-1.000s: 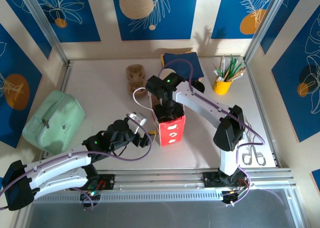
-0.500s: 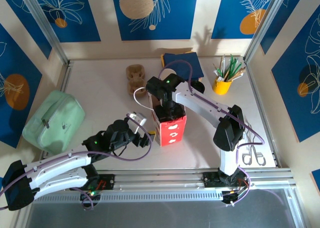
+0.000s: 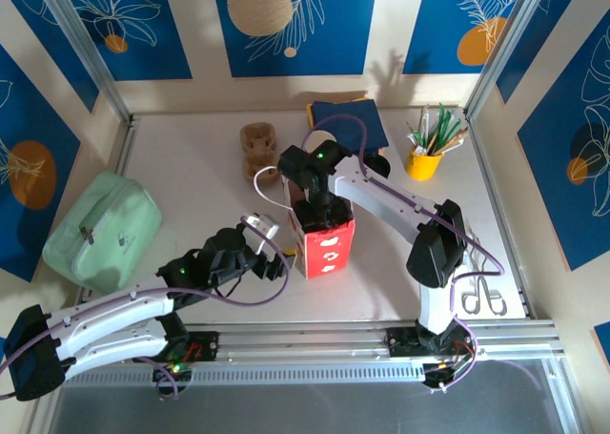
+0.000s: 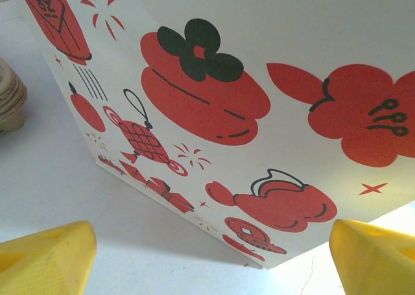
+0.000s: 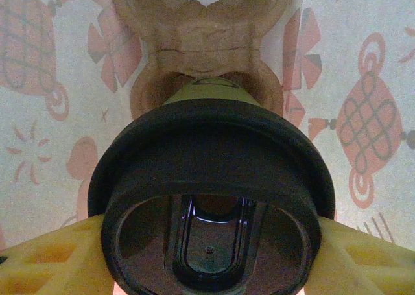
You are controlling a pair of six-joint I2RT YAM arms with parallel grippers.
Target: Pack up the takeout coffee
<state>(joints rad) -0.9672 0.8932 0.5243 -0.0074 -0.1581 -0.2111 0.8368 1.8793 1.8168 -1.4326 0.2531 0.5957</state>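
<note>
The takeout coffee [image 5: 211,198], a cup with a black lid and lime-green sides, is inside the red-and-white printed paper bag [image 3: 327,248]. My right gripper [image 5: 207,262] is shut on its lid, a yellow finger [image 5: 45,262] pressed on each side. The cup's base points into a well of a brown cardboard carrier [image 5: 207,42] at the bag's bottom; I cannot tell whether it rests there. From above, my right gripper [image 3: 319,215] reaches down into the bag's mouth. My left gripper [image 4: 217,262] is open, well above the table, facing the bag's printed side [image 4: 259,81] without touching it.
A mint-green pouch [image 3: 100,229] lies at the left. Another cardboard carrier [image 3: 257,140] and a blue cloth [image 3: 348,119] sit behind the bag. A yellow cup of utensils [image 3: 424,157] stands at the back right. Scissors [image 3: 481,296] lie near the right arm's base.
</note>
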